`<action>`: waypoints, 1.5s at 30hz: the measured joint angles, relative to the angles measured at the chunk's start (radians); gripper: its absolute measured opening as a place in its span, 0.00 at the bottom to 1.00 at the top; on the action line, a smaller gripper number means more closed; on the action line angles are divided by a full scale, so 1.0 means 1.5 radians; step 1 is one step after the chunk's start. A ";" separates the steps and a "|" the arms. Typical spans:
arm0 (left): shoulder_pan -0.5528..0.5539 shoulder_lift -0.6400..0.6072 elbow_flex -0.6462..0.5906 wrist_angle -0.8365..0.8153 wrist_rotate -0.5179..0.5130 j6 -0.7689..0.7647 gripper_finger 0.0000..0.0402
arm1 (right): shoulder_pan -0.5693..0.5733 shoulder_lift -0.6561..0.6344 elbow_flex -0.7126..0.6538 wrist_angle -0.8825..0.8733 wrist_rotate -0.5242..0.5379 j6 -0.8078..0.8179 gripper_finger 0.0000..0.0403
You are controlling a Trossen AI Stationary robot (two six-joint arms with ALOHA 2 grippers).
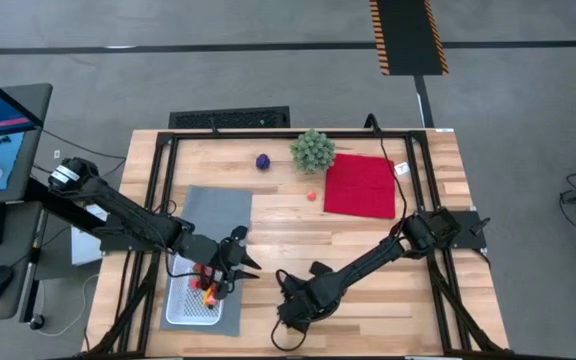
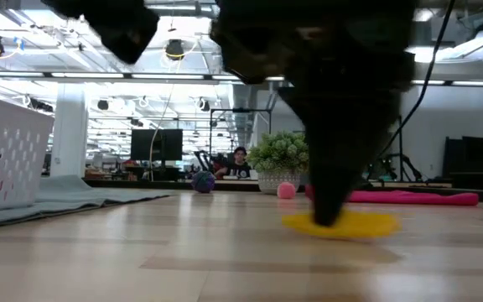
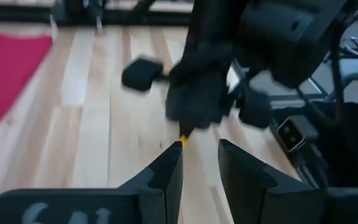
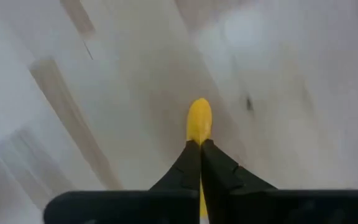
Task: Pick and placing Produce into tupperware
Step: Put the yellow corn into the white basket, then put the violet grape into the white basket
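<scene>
Right gripper (image 4: 200, 144) down on the table, fingers pinched tight on a yellow piece of produce (image 4: 199, 120), left gripper (image 1: 236, 262) narrowly parted, empty, above the tupperware (image 1: 180, 308)

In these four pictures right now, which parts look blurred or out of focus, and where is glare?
Low view: the right gripper is a dark, soft mass over the yellow produce; ceiling lamps glare behind. Left wrist view: the right arm is blurred. Right wrist view: the tabletop is smeared, the yellow piece fairly sharp.
</scene>
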 joint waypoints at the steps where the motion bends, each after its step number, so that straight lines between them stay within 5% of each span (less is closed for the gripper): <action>1: 0.000 -0.011 0.010 -0.015 0.000 0.007 0.23 | -0.003 0.000 0.006 0.006 0.014 -0.018 0.03; 9: -0.022 -0.155 0.072 -0.103 0.037 0.008 0.23 | -0.029 -0.003 0.070 0.144 0.108 -0.223 0.07; 14: -0.051 -0.241 0.073 -0.095 0.047 0.008 0.23 | -0.064 -0.003 0.077 0.375 0.012 -0.381 0.03; 21: -0.097 -0.288 0.072 -0.088 0.034 0.031 0.23 | -0.111 -0.003 0.076 0.522 0.021 -0.507 0.10; 31: -0.106 -0.287 0.072 -0.126 0.000 0.038 0.23 | -0.175 0.032 0.090 0.658 -0.133 -0.519 0.03; 41: -0.107 -0.287 0.072 -0.140 -0.023 0.033 0.23 | -0.186 0.186 0.316 0.537 -0.216 -0.497 0.33; 45: -0.106 -0.287 0.072 -0.145 -0.027 0.028 0.23 | -0.186 0.188 0.317 0.542 -0.212 -0.502 0.45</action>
